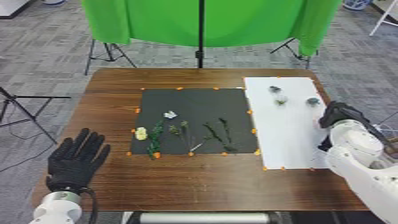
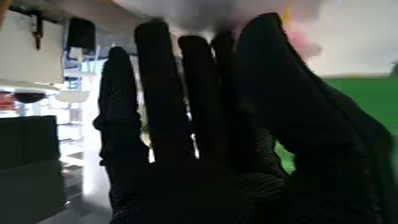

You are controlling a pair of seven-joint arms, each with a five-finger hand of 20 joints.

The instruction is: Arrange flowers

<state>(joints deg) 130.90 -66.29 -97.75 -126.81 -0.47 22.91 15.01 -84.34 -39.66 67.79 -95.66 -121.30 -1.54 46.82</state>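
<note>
In the head view my left hand (image 1: 78, 160) lies open over the table's left front part, fingers straight. My right hand (image 1: 342, 114) is at the table's right edge beside the white sheet (image 1: 289, 130), holding nothing that I can see; in the right wrist view the right hand (image 2: 204, 170) has straight fingers. On the black mat (image 1: 182, 107) lie a yellow flower (image 1: 140, 133), a white flower (image 1: 170, 115) and several green stems (image 1: 213, 132). Small grey-green pieces (image 1: 313, 101) and a pale green-white one (image 1: 281, 100) rest on the white sheet.
Orange markers line the edges of the mat and sheet on the brown table (image 1: 195, 185). Beyond the far edge stand a green cloth (image 1: 151, 22) and a black pole (image 1: 201, 35), with tripod legs on the floor.
</note>
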